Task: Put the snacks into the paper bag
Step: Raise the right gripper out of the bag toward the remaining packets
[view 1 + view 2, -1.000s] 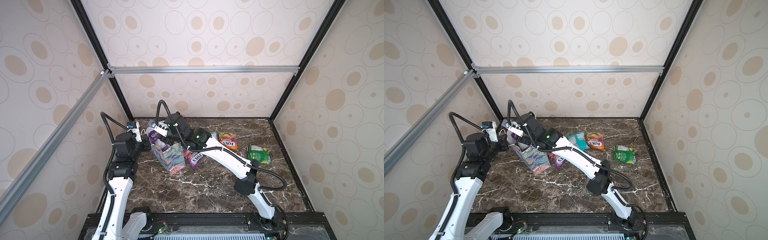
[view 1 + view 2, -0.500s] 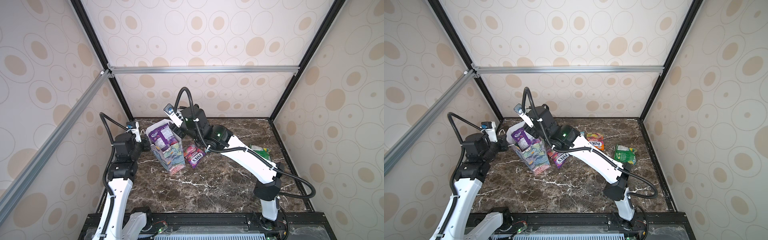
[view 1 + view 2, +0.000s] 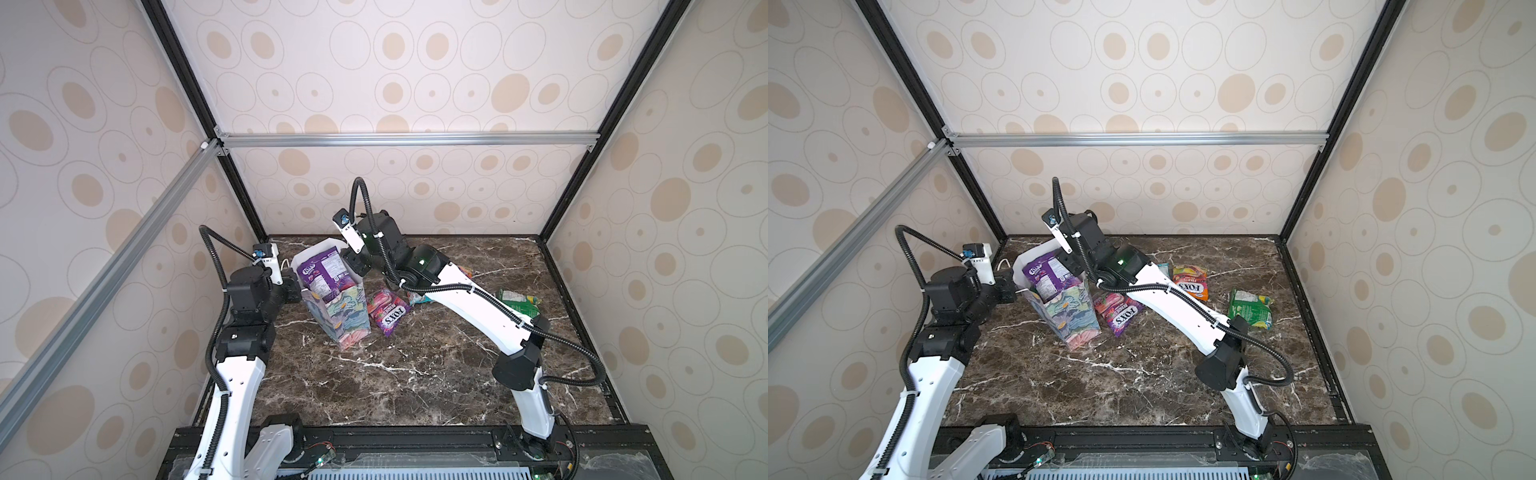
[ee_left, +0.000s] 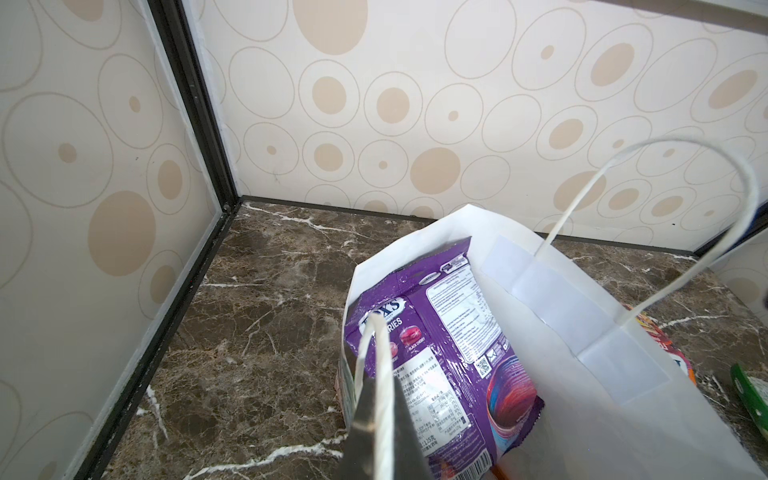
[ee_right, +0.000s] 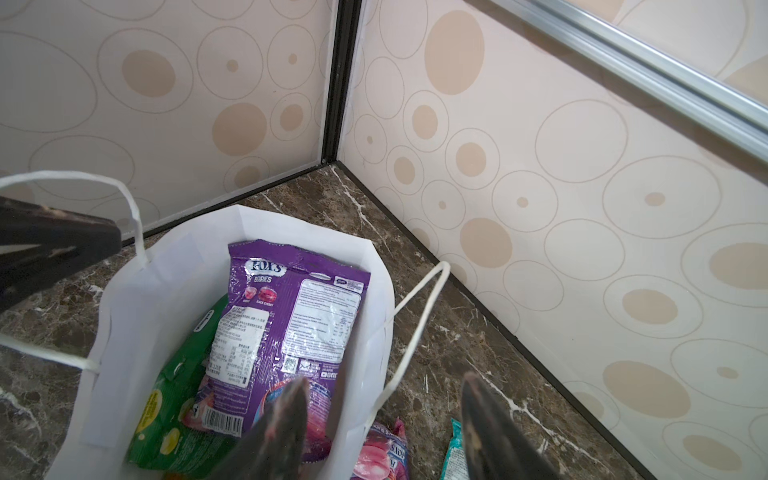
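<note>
**Operator:** Where is the paper bag, and what is in it?

**Technician:** The paper bag (image 5: 137, 299) stands upright directly beneath the right gripper (image 5: 384, 377). Inside, a purple packet (image 5: 291, 316) leans on a green packet (image 5: 166, 415).

**Operator:** Gripper states?

**Technician:** Right gripper: jaws apart, empty, one finger over the bag mouth and one outside its wall. Left gripper (image 4: 378, 399): clamped on the held cord handle (image 4: 374, 340).

**Operator:** Failure risks?

**Technician:** The free cord handle (image 5: 419, 320) lies between the right fingers, so withdrawal may snag it and tip the bag. The pink-red packet (image 3: 388, 313) lies just beside the bag, below that gripper. Reaching for it may knock the bag wall. The tall purple packet may also block later packets.
</note>
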